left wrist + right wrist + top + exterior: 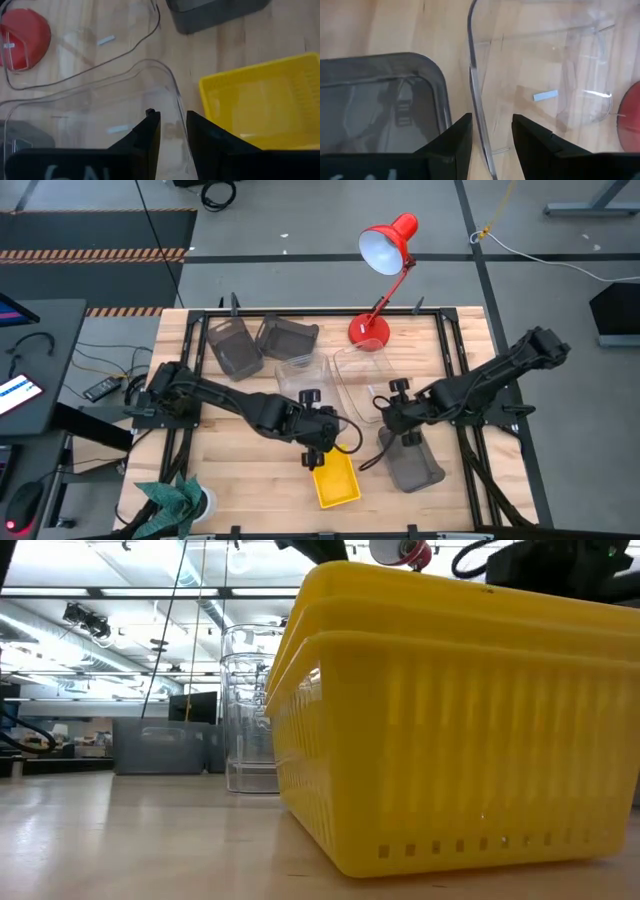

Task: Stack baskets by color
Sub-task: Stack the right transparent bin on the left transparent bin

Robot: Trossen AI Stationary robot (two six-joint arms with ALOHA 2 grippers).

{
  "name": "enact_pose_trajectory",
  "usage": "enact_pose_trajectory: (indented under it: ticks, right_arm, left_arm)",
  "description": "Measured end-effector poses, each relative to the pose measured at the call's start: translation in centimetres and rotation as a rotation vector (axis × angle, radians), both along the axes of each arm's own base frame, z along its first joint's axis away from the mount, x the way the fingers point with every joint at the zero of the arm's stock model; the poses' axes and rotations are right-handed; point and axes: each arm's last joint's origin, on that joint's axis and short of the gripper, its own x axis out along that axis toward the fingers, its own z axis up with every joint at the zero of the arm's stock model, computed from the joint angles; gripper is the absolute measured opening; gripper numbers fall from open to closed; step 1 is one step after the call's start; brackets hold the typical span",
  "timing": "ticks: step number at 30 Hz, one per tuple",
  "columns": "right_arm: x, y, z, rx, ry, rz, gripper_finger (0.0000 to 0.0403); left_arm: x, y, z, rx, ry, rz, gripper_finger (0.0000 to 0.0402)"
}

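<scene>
From above, I judge yellow done: the yellow stack (335, 481) sits just beside my left end effector (312, 442). Two grey baskets (235, 345) lie well apart from it; a third grey basket (412, 464) is beside my right end effector (385, 413).

At counter height, yellow looks nested.

My left wrist shows narrow fingers well above a clear basket (95, 110) wall.

My right wrist shows fingers straddling the wall of another clear basket (540, 70). Clear and grey remain.

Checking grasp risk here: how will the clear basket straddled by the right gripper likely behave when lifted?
The clear basket looks thin-walled, so probably light and slightly flexible. Its glossy rim, between the right gripper fingers, may slip. Held by one wall, it would likely tilt.
</scene>
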Motion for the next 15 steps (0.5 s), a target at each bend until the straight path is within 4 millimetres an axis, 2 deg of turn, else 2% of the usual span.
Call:
enact_pose_trajectory:
  ticks: [7,15]
  right_arm:
    - [0.8,-0.5,-1.0,-0.028,0.053,0.008,0.0105]
    - [1.1,-0.8,-1.5,0.018,0.088,0.017,0.0011]
  left_arm:
    - [-1.4,-1.1,1.9,0.02,-0.075,0.001,0.0101]
    - [-2.4,-1.7,3.1,0.005,-0.122,0.014,0.0101]
